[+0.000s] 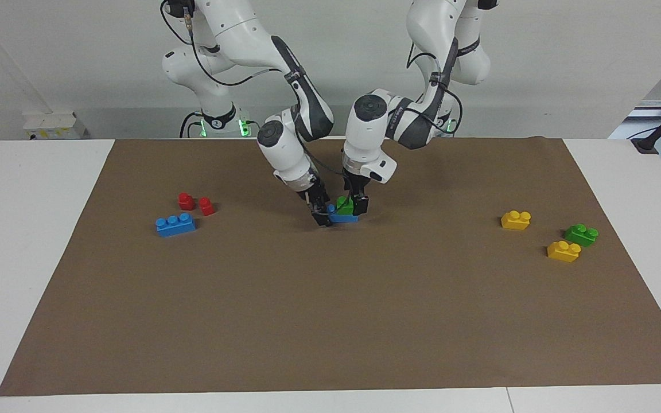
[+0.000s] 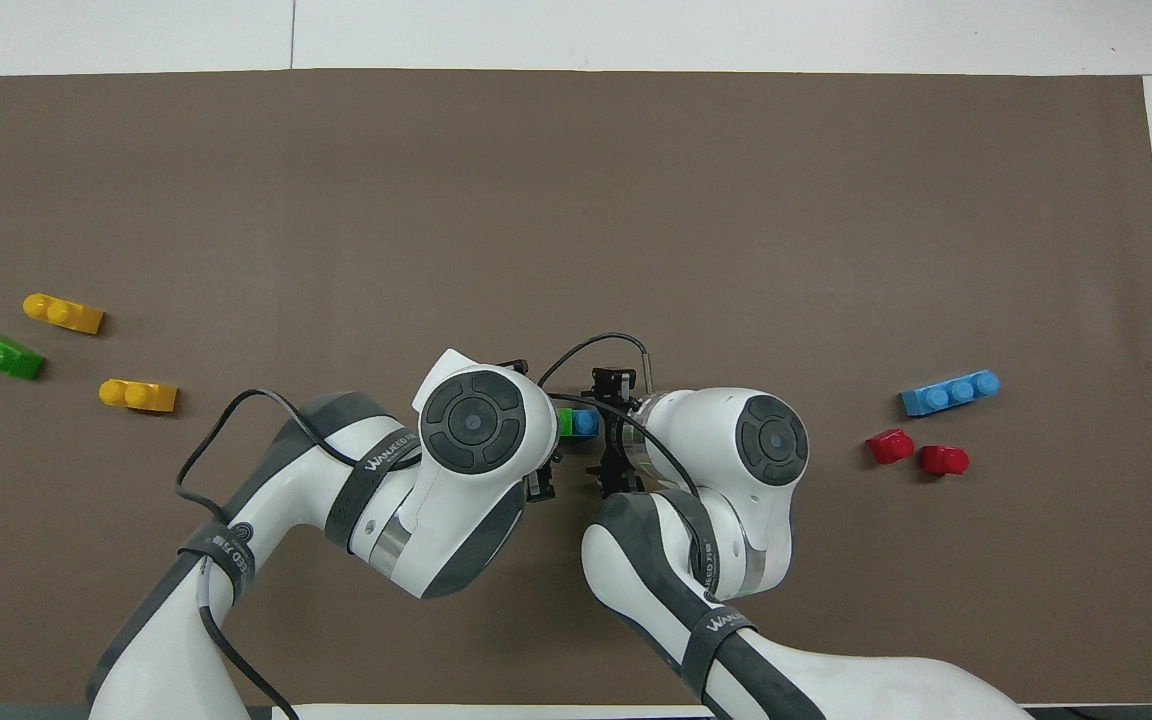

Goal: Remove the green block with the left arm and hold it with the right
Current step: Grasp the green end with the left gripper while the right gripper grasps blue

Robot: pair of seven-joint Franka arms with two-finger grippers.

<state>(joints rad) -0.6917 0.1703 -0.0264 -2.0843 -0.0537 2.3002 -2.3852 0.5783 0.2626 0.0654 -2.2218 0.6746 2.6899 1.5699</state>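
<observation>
Brown mat point(image 1: 330, 321), mid-table: green block point(image 1: 344, 205) seated on blue brick point(image 1: 343, 217)
Green block is beside left gripper point(image 1: 357, 204); blue brick's end is met by right gripper point(image 1: 322, 215), jaw state cannot be told

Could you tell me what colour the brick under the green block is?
Blue; the facing view shows it best.

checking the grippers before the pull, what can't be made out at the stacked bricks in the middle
- Overhead view: the left arm's wrist hides most of the green block and its own gripper.
- Overhead view: the right gripper sits beside the blue brick; contact is unreadable under cable and wrist.
- Facing view: finger gaps of left gripper and right gripper are hard to make out.
</observation>
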